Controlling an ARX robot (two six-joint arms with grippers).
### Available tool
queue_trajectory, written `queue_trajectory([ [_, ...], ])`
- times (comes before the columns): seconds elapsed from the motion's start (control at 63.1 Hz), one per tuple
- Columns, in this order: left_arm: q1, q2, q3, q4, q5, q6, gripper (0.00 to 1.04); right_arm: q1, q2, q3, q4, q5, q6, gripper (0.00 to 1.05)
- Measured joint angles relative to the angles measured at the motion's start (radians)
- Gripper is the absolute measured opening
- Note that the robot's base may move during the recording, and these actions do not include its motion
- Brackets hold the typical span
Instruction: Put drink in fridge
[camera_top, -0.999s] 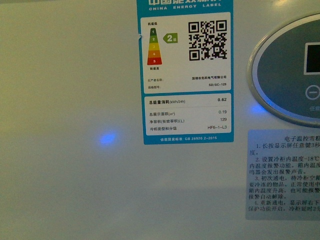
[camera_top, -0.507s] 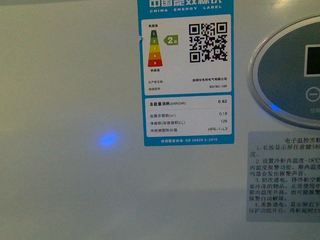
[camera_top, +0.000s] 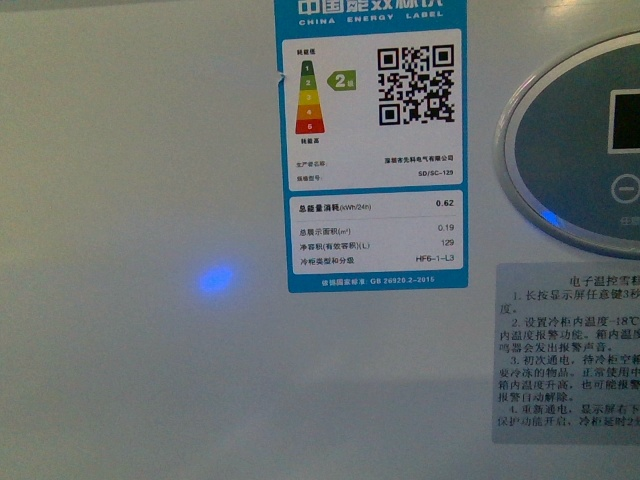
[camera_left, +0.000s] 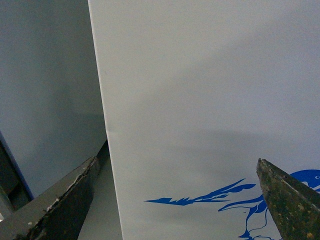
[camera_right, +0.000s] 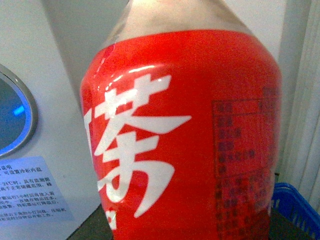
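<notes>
The drink fills the right wrist view: a plastic bottle with a red label and large white characters, its cap out of view. My right gripper is shut on it, with its fingers hidden behind the bottle. The fridge is very close, and its white outer wall covers the whole front view. In the left wrist view the same white wall carries part of a blue picture. My left gripper is open in front of it, its dark fingers wide apart and holding nothing. The fridge's lids are out of view.
On the fridge wall are a blue energy label, an oval control panel and a sticker of printed text. A blue light spot glows on the wall. A blue plastic crate sits low beside the bottle.
In the front view the label sits slightly lower than a second ago. The blue glint near the control panel has shifted onto its rim. Nothing has moved in the last half second.
</notes>
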Motion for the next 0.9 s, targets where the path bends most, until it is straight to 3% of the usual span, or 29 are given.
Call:
queue_trajectory([
  [0.904, 0.0, 0.0, 0.0, 0.0, 0.0, 0.0, 0.97, 0.001, -0.003, -0.013, 0.0, 0.0, -0.009, 0.38],
])
